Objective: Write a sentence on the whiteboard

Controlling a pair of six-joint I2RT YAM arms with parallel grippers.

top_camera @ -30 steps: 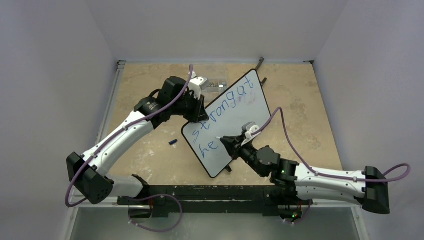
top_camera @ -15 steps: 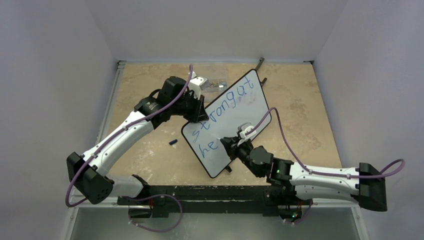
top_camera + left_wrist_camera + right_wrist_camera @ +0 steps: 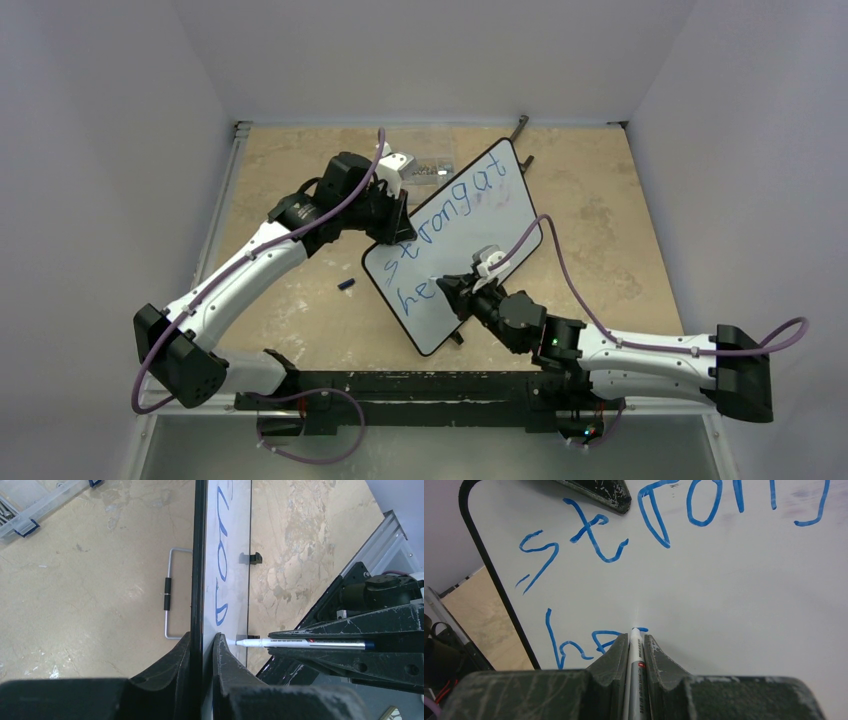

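Observation:
The whiteboard (image 3: 470, 230) stands tilted on its edge, held up by my left gripper (image 3: 398, 228), which is shut on its upper left rim; in the left wrist view the fingers (image 3: 182, 652) clamp the black frame (image 3: 199, 555). The sentence (image 3: 455, 205) reads "strongat" in blue, with "he" (image 3: 415, 292) in the row below; it also shows in the right wrist view (image 3: 594, 530). My right gripper (image 3: 452, 288) is shut on a white marker (image 3: 636, 660). The marker tip (image 3: 636, 629) touches the board just after "he".
A small dark marker cap (image 3: 346, 285) lies on the tan table left of the board. A clear plastic box (image 3: 432, 166) sits at the back behind the board. A metal wire stand (image 3: 169, 594) lies behind the board.
My right arm has shifted left and nearer to the board, with the marker tip now down by the "e". The left arm and the board have stayed still.

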